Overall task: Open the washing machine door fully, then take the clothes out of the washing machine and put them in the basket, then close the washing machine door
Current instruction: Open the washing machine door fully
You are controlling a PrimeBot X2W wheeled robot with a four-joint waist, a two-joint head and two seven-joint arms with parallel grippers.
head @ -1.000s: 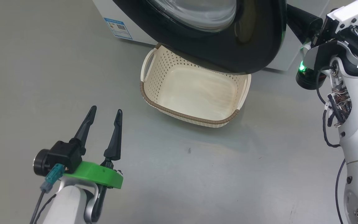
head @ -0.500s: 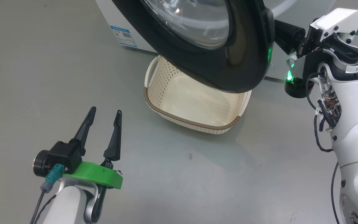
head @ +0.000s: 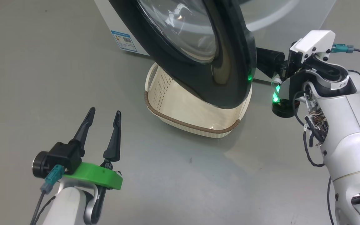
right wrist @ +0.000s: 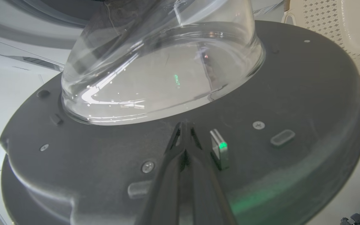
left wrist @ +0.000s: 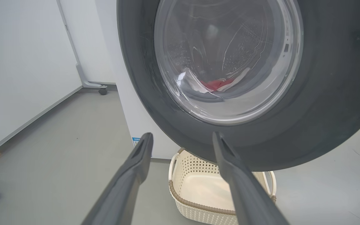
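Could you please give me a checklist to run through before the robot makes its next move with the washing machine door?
1. Washing machine door fully open: not ok; it stands partway open, overhanging the basket.
2. Right end effector on the door: ok; it is shut, tips against the door's inner face beside the glass bowl.
3. Left end effector free: ok; it is open and empty, above the floor.
4. Basket ready to receive: ok; it is upright and empty.
5. Clothes inside the machine: ok; red fabric shows through that glass.
6. Door rim clears the basket as it swings: cannot tell.
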